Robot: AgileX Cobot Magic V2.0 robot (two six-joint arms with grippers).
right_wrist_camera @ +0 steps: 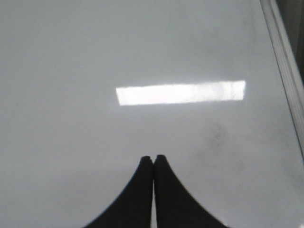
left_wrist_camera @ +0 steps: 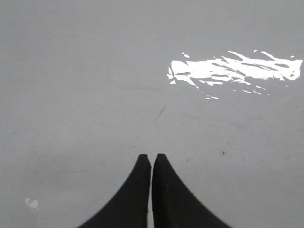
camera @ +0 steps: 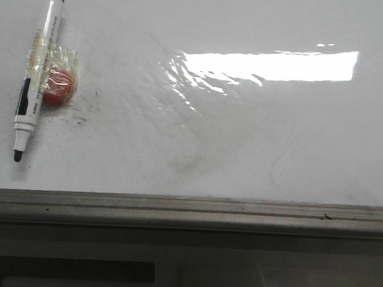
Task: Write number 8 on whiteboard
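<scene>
glossy white whiteboard [camera: 244,140] surface lying flat, grey smudges | white-barrel black-tip marker [camera: 34,75] resting w/ red ball [camera: 57,87] taped on | L+R jaws pressing together, holding nothing

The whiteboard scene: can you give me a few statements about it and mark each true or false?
1. The marker lies on the whiteboard with its cap off. True.
2. A number 8 is already drawn on the board. False: only faint grey smudges show.
3. The left gripper holds the marker. False: its fingers are shut on nothing.
4. A red blob under clear tape sits against the marker. True.
5. The right gripper is wide open. False: it is shut.
</scene>
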